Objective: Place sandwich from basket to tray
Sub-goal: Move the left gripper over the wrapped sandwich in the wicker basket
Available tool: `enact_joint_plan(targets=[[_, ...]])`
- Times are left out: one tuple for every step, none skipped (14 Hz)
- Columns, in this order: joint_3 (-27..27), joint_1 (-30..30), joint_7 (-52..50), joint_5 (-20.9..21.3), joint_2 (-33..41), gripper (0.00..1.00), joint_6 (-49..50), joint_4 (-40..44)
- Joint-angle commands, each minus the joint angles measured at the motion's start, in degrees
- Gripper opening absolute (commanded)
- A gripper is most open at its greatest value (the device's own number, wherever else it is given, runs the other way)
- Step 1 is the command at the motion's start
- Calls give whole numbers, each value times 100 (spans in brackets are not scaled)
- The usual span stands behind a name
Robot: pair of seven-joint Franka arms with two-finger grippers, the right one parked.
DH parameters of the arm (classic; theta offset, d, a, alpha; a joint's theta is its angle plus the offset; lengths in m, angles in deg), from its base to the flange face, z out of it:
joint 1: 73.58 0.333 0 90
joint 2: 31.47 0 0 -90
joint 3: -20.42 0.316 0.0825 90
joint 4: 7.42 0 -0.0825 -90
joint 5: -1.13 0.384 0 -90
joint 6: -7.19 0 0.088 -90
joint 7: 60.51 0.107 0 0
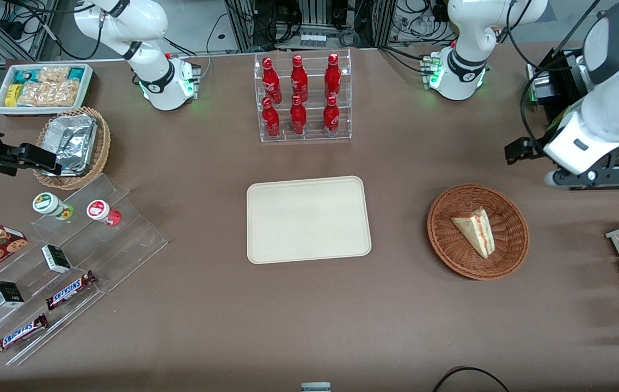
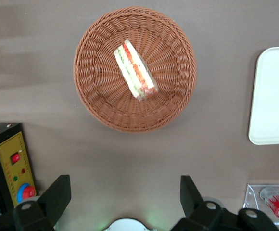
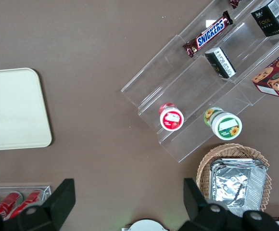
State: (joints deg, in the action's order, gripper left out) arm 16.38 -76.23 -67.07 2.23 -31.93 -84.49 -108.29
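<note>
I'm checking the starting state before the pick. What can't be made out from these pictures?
- The gripper: open above the table, short of the basket; in the front view its fingers show below the arm's housing.
- The sandwich: its underside is hidden against the basket's weave.
- The tray: cut off by the left wrist view's edge, whole only in front view.

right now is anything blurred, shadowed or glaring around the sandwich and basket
Left wrist view: sandwich slightly soft, basket weave sharp, the open gripper above the bare table. Front view: even light, a soft shadow beside the basket, tray free of glare.
</note>
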Motion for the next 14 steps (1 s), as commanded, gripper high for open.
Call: enact_joint_plan(targets=[[34,-25,-38,-49,-260,100,-307,-127],[34,-25,-47,-49,-375,100,-368,-127],[34,-25,-56,-40,-506,100,-543,-127],[34,-16,-56,-49,-656,100,-675,-127],[34,-16,-65,-49,-788,100,-850,-153],[34,-16,-134,-40,-919,100,-1070,-205],[34,-25,-265,-40,-982,100,-1202,-240],[34,-25,-328,-40,-1034,100,-1360,-337],[34,-25,-389,-40,-1044,100,-1553,-485],[34,-33,-520,-49,-1035,100,-1790,-713],[34,-33,-748,-40,-1026,100,-2071,-907],[34,-42,-1107,-40,-1035,100,-2378,-1083],[34,-51,-1424,-40,-1052,100,-2608,-1224],[34,-51,-1618,-40,-1061,100,-2819,-1364]])
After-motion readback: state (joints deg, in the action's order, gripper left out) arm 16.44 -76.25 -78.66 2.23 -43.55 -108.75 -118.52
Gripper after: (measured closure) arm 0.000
